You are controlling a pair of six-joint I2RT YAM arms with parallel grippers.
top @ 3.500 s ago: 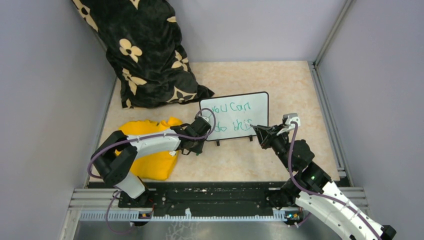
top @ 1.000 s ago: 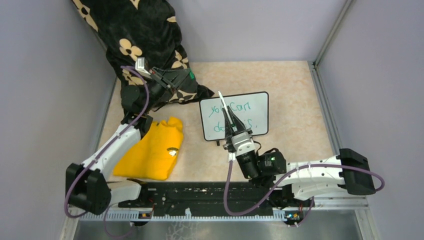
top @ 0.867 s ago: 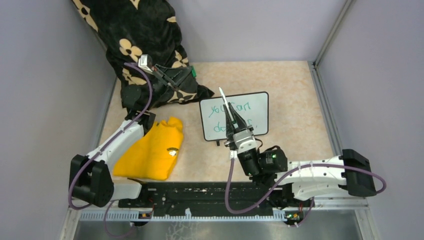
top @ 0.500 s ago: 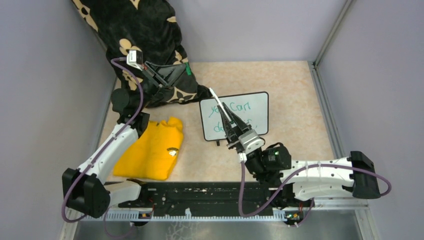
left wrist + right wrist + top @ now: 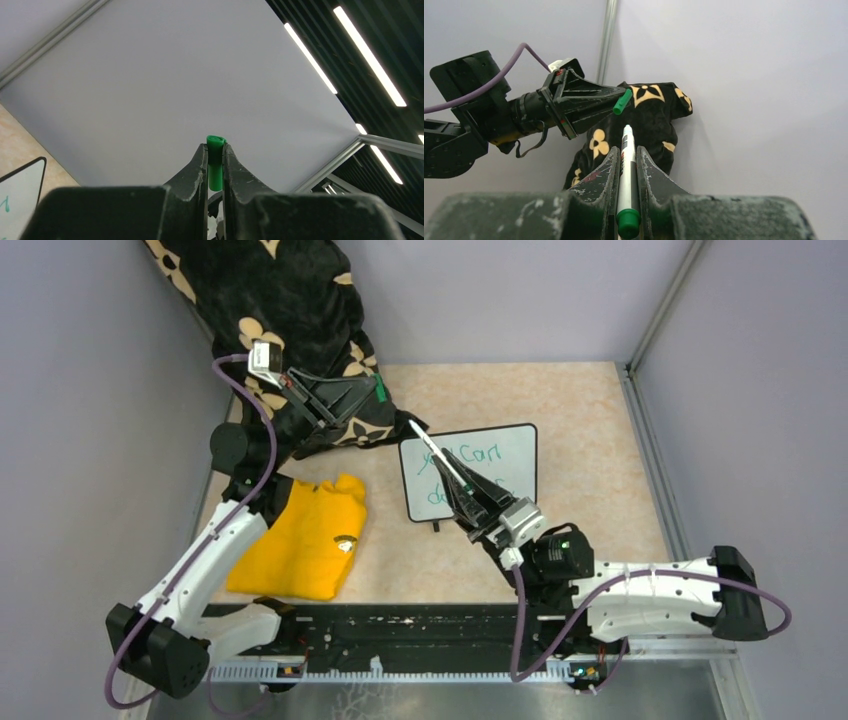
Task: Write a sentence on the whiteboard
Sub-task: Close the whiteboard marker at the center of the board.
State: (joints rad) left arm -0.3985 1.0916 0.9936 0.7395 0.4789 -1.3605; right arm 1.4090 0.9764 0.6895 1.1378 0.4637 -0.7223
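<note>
the table (image 5: 600, 440) is hemmed in by grey walls on three sides: the left wall (image 5: 90, 440), the back wall (image 5: 500, 290) and the right wall (image 5: 770, 390). an aluminium rail (image 5: 655, 470) is laid along the right edge and a black mounting rail (image 5: 400, 632) across the near edge. bare tabletop is seen to the right of the whiteboard (image 5: 512, 455) and behind it. the left half is crowded by a black floral cloth (image 5: 290, 320) heaped in the far left corner and a yellow cloth (image 5: 305, 540) spread nearer the arm bases.

the whiteboard is set near the middle of the table, its top edge towards the back wall, with one black foot (image 5: 436, 527) shown at its near edge. the sentence (image 5: 485, 455) is written on it in green in two lines. "you can" is read above, and the lower line is largely covered by the right arm.

the left gripper (image 5: 215, 149) is raised above the floral cloth, its jaws pinched narrow on a green cap (image 5: 215, 167). the right gripper (image 5: 626, 150) is seen over the whiteboard's left part in the top view, clamped on a white marker (image 5: 627, 165) whose far end is pointed towards the cap. cap and marker are near but apart, and a gap is seen between them in the top and right wrist views.

counted: two arms, two grippers, one whiteboard, one marker, one cap, two cloths, two lines of writing.
</note>
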